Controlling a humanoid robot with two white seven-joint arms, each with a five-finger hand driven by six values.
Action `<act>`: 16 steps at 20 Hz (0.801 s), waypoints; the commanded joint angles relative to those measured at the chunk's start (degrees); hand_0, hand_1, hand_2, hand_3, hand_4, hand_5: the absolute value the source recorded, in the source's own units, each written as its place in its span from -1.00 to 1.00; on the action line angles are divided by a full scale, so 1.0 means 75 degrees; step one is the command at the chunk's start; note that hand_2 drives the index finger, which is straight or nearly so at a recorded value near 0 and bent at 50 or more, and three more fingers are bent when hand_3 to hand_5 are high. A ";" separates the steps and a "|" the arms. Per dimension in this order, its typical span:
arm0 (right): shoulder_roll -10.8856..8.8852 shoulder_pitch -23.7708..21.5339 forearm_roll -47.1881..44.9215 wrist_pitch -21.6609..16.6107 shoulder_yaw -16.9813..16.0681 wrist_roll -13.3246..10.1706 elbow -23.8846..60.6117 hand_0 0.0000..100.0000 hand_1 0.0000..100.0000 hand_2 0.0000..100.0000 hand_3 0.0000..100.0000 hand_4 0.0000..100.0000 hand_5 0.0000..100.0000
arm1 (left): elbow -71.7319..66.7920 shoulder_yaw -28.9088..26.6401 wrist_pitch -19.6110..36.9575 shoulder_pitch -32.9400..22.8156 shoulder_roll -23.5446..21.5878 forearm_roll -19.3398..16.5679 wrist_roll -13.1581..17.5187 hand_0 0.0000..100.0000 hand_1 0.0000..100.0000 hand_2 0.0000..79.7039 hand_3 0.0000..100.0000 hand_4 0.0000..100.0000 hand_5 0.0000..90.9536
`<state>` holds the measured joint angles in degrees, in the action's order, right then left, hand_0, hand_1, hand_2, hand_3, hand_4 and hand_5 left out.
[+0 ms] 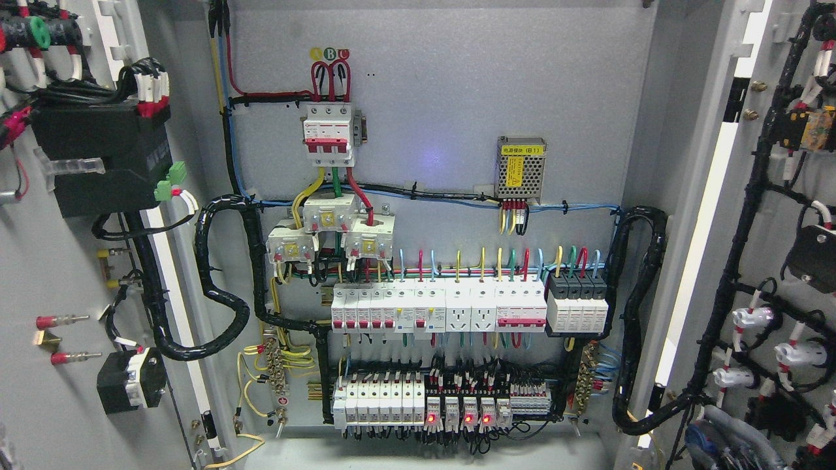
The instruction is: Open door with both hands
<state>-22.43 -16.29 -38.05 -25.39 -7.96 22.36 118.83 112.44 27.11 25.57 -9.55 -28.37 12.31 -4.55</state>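
Observation:
An electrical cabinet fills the head view with both doors swung wide. The left door (52,294) shows its inner face at the picture's left, with a black box, cables and small terminals on it. The right door (771,215) shows its inner face at the right, with a black wire harness and white lamp backs. Between them the grey back panel (444,98) lies in full view. Part of my right hand appears at the bottom right of the frame.
On the panel sit a red-and-white main breaker (330,134), a yellow-labelled power supply (520,168), rows of white breakers (437,310) and relays with red lights (457,418). Thick black cable looms (219,294) run to each door.

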 commanded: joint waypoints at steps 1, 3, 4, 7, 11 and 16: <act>-0.0185 0.0039 -0.0001 -0.0002 -0.0052 0.0381 -0.0105 -1.00 -1.00 -1.00 -1.00 -1.00 -1.00 | 0.0512 0.0065 0.0140 0.0382 -0.0178 -0.0012 0.0021 -1.00 -1.00 -1.00 -1.00 -1.00 -1.00; -0.0162 0.0027 -0.0001 -0.0002 -0.0064 0.0406 -0.0094 -1.00 -1.00 -1.00 -1.00 -1.00 -1.00 | 0.0535 0.0065 0.0410 0.0382 -0.0202 -0.0059 0.0021 -1.00 -1.00 -1.00 -1.00 -1.00 -1.00; -0.0150 0.0027 -0.0013 -0.0002 -0.0064 0.0406 -0.0105 -1.00 -1.00 -1.00 -1.00 -1.00 -1.00 | 0.0535 0.0065 0.0480 0.0371 -0.0213 -0.0059 0.0021 -1.00 -1.00 -1.00 -1.00 -1.00 -1.00; -0.0139 0.0004 -0.0363 -0.0002 -0.0157 0.0406 -0.0094 -1.00 -1.00 -1.00 -1.00 -1.00 -1.00 | 0.0547 0.0053 0.0551 0.0371 -0.0237 -0.0071 0.0021 -1.00 -1.00 -1.00 -1.00 -1.00 -1.00; -0.0150 -0.0008 -0.0693 -0.0002 -0.0322 0.0429 -0.0094 -1.00 -1.00 -1.00 -1.00 -1.00 -1.00 | 0.0559 0.0030 0.0551 0.0475 -0.0225 -0.0071 0.0021 -1.00 -1.00 -1.00 -1.00 -1.00 -1.00; -0.0150 -0.0019 -0.0705 0.0010 -0.0404 0.0441 -0.0105 -1.00 -1.00 -1.00 -1.00 -1.00 -1.00 | 0.0559 0.0030 0.0481 0.0827 -0.0225 -0.0071 0.0021 -1.00 -1.00 -1.00 -1.00 -1.00 -1.00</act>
<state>-23.27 -16.30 -42.30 -25.39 -9.46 25.54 118.25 115.60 27.34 29.67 -5.55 -29.63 11.81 -4.38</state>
